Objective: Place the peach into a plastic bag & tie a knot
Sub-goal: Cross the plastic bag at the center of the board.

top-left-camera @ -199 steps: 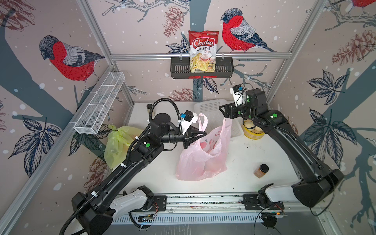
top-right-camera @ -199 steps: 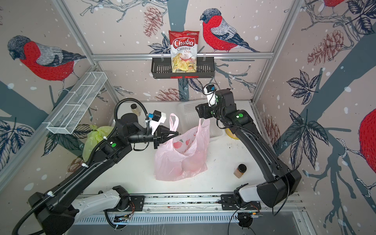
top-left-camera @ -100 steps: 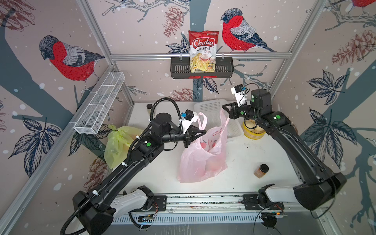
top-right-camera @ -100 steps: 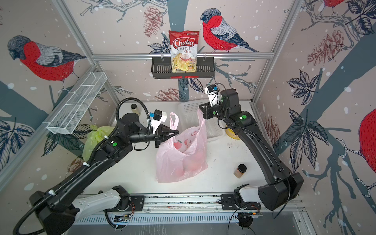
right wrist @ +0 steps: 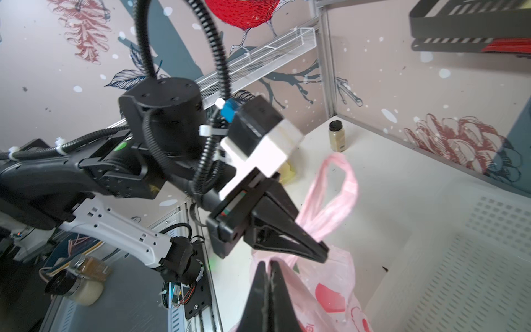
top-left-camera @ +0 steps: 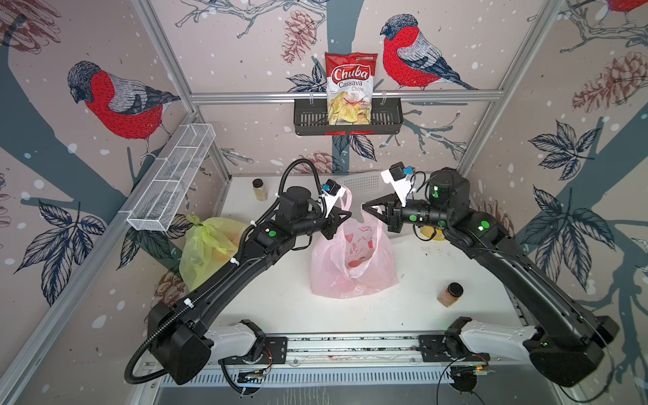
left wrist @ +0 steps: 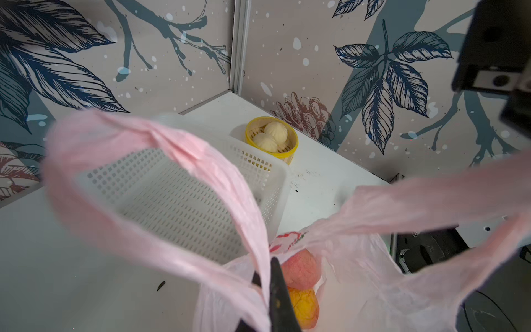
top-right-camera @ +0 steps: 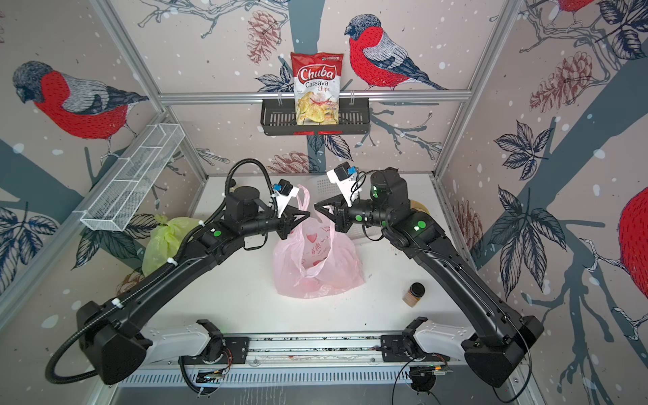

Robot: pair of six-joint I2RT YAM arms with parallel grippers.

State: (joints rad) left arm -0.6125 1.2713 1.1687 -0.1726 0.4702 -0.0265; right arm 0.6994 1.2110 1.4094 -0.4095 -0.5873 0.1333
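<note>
The right gripper (top-left-camera: 366, 207) has swung inward and its jaws have closed, seemingly on the pink bag (top-left-camera: 352, 270).

red chip bag (top-left-camera: 350, 87) reading "Chuba Cassava Chips"

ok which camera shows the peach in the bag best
The left wrist view: it looks into the open pink bag and shows the peach directly. In both top views it is at most a reddish blur through the plastic. The right wrist view shows only the bag's outside.
</note>
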